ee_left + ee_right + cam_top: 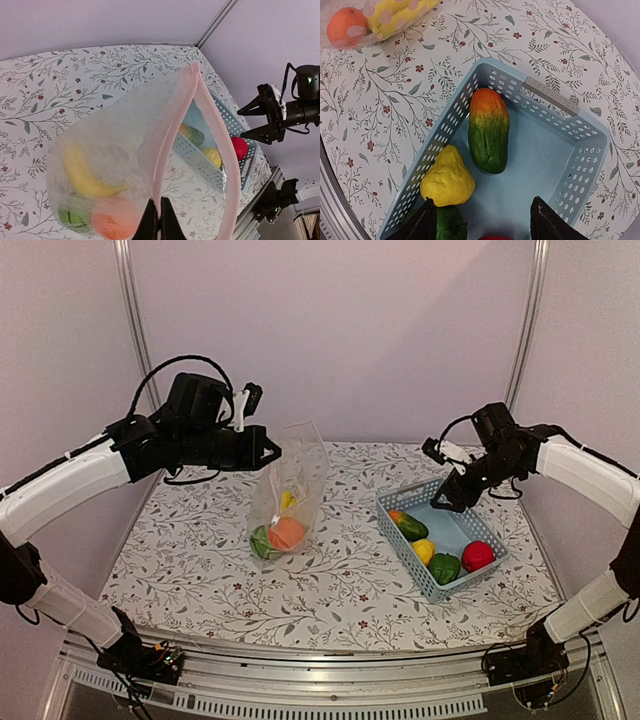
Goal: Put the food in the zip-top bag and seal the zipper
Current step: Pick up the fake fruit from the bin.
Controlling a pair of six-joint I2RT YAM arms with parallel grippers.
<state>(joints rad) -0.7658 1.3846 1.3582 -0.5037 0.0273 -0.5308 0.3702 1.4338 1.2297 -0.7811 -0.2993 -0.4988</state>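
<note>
**Zip-top bag** (290,490): mid-surface, held upright, long axis vertical, mouth uppermost. Thin, limp, slippery film, likely light even with the banana (85,175) and orange (112,225) inside. Best taken by the stiffer zipper (172,130).

**Left gripper** (158,205): fingers pressed together on that strip.

**Right gripper** (485,225): fingers spread, empty, above the basket (555,97) toward the surface's right edge.

**Green-orange piece** (488,130): probably hard, smooth and light. Lies slantwise in the basket, orange end toward the corner nearest the bag. Grip across its middle.
</note>
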